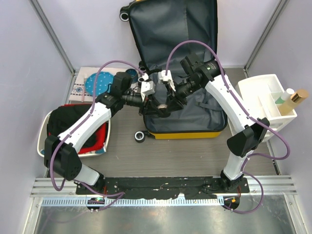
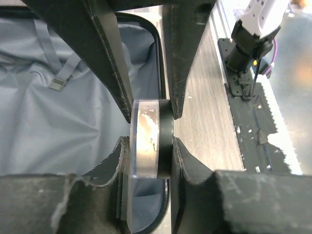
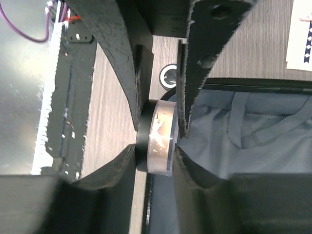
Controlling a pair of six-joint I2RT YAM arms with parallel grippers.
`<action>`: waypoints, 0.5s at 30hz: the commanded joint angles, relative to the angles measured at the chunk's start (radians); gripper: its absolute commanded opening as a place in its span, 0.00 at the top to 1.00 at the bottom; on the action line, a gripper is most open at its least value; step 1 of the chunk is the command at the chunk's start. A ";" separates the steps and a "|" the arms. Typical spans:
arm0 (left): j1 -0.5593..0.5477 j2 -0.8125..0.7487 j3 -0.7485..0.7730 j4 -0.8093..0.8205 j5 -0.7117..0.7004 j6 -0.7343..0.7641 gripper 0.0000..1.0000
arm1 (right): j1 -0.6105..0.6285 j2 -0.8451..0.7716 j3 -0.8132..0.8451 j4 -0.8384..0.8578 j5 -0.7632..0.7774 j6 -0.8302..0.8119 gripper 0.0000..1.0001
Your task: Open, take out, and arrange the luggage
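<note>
Well, near luggage, tray, perhaps clothes.

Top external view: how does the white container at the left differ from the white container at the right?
The left container holds black and red cloth; the right container holds bottles. The left container is filled to its rim; the right container, split by dividers, has bare compartments. Both are white and stand beside the open luggage.

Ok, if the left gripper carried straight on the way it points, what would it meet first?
The right gripper, pointing back at it: the left is shut on, and the right opening around, one round clear-lidded case above the luggage edge. The gap between them looks slight, though depth is unclear.
</note>
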State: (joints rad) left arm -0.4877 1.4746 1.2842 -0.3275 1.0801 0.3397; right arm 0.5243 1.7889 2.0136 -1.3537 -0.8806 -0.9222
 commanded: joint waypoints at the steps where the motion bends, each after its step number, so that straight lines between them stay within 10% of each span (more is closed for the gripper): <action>1: -0.005 -0.011 0.024 0.031 0.009 -0.037 0.91 | -0.001 -0.072 0.005 -0.021 0.015 0.086 0.49; 4: 0.000 -0.026 0.009 0.155 -0.083 -0.196 1.00 | -0.036 -0.127 -0.022 0.172 0.068 0.265 0.25; 8: 0.055 -0.025 -0.007 0.453 -0.193 -0.601 1.00 | -0.171 -0.235 -0.127 0.588 0.115 0.479 0.20; 15: 0.058 0.061 0.110 0.525 -0.292 -1.042 1.00 | -0.179 -0.491 -0.508 1.131 0.189 0.453 0.13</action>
State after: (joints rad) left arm -0.4259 1.5150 1.3369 0.0315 0.8577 -0.3756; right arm 0.3096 1.4487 1.6859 -0.6598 -0.7216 -0.4961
